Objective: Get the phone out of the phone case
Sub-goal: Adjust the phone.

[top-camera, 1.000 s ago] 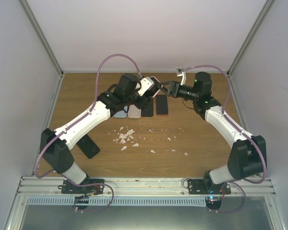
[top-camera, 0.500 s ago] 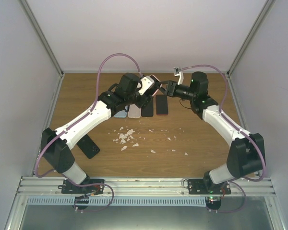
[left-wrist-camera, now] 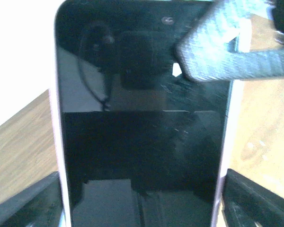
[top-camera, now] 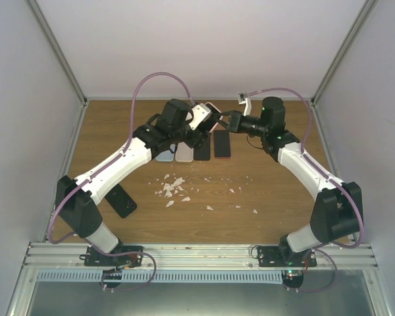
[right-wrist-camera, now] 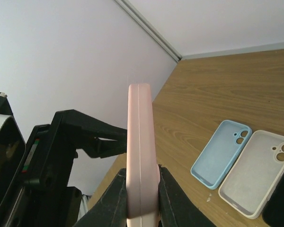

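A phone in a pink phone case (top-camera: pixel 209 112) is held up above the back of the table between both arms. In the left wrist view its dark screen (left-wrist-camera: pixel 142 123) fills the frame, pink case edges showing along both sides. My left gripper (left-wrist-camera: pixel 142 203) is opening across its width, one black finger (left-wrist-camera: pixel 33 203) at each side. My right gripper (right-wrist-camera: pixel 142 189) is shut on the case's thin end, pinching the pink edge (right-wrist-camera: pixel 142 137) between both pads. Its grey finger (left-wrist-camera: pixel 236 52) crosses the phone's top right corner.
On the wood below lie a light blue case (right-wrist-camera: pixel 221 152), a pale case (right-wrist-camera: pixel 258 172) and a dark one (right-wrist-camera: pixel 281 208), with a red-edged phone (top-camera: pixel 222 143) beside them. A black phone (top-camera: pixel 122 201) lies at the left. White scraps (top-camera: pixel 173 187) litter the middle. Walls close three sides.
My right gripper has closed its jaws on the pink case's end. The left arm has stayed in place, its gripper opening around the phone.
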Action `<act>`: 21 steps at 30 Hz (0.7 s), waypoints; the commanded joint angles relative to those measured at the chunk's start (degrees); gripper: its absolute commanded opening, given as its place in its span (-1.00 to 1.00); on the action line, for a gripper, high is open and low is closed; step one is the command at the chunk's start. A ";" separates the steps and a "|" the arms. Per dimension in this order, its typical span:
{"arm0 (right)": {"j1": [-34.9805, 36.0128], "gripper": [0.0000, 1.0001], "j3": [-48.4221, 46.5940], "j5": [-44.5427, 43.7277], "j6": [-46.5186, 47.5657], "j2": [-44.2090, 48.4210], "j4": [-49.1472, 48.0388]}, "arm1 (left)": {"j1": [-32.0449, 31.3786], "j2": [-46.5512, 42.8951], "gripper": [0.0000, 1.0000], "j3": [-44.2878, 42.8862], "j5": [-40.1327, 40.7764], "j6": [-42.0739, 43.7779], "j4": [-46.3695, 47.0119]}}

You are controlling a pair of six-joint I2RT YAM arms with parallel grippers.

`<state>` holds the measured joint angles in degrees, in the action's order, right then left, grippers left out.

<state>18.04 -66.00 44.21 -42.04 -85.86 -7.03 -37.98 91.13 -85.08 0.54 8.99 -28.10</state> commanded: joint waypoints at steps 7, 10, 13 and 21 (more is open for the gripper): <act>-3.61 -0.99 -3.70 11.56 8.81 4.17 -3.54 | 7.54 -10.31 0.98 2.34 -33.26 4.16 -4.40; -3.73 -0.99 -3.96 15.75 11.92 5.75 -3.14 | 9.65 -12.44 0.98 3.65 -40.92 5.38 -6.27; -3.83 -0.99 -3.64 19.31 13.36 7.26 -3.20 | 12.53 -13.94 0.98 4.82 -47.76 4.43 -6.02; -3.76 -0.99 -4.30 29.24 14.45 9.16 -4.39 | 19.28 -13.52 0.86 5.73 -64.69 4.00 -5.87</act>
<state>14.44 -67.96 66.17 -29.28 -78.72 -7.92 -20.99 77.41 -80.12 -52.73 12.14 -34.11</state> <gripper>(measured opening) 0.132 0.951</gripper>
